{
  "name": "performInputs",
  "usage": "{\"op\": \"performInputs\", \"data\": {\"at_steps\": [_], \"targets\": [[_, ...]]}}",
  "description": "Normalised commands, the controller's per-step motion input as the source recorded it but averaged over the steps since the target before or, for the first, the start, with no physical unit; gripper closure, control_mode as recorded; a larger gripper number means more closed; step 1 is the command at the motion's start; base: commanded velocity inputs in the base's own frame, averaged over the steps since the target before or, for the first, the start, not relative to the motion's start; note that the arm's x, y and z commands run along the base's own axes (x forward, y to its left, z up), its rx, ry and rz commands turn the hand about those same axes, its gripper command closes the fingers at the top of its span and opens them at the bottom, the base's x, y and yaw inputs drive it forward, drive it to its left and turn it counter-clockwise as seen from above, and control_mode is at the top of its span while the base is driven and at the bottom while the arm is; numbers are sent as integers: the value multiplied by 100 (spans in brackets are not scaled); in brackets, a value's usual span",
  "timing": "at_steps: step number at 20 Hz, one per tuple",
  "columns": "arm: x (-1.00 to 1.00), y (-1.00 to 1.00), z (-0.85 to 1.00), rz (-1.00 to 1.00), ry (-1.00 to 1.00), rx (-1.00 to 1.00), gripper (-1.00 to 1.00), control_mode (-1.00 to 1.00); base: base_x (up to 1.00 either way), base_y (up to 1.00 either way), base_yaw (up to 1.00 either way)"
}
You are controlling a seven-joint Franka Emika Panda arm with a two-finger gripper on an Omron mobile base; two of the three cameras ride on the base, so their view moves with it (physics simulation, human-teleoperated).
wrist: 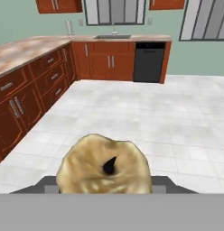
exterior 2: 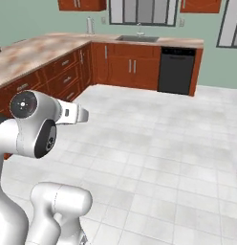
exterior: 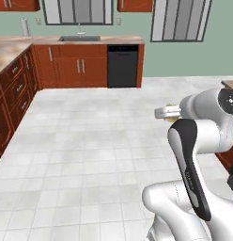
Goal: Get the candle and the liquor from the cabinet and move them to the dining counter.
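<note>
The candle (wrist: 104,164), yellowish-gold with a dark wick, is seen at six o'clock in the hand view, pinched in the gripper (wrist: 104,182). No writing can be read anywhere. A black dishwasher (wrist: 149,62) stands at twelve o'clock.

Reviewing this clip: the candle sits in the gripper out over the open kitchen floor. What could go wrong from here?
The candle sits between the gripper jaws above bare tiled floor; if the grip slips while moving, it would likely drop and roll away. The candle also blocks much of the hand view, so placing it could be imprecise.
</note>
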Motion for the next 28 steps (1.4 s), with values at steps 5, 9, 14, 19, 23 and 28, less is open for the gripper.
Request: {"op": "performInputs", "data": {"at_steps": [5, 9, 14, 19, 23, 28], "targets": [[0, 0, 0, 0, 0, 0, 100, 100, 41, 76, 11], [0, 0, 0, 0, 0, 0, 100, 100, 46, 81, 5], [0, 0, 0, 0, 0, 0, 100, 100, 57, 82, 0], [0, 0, 0, 0, 0, 0, 100, 100, 62, 81, 0], [0, 0, 0, 0, 0, 0, 100, 100, 64, 80, 0], [0, 0, 0, 0, 0, 0, 100, 100, 63, 80, 0]]}}
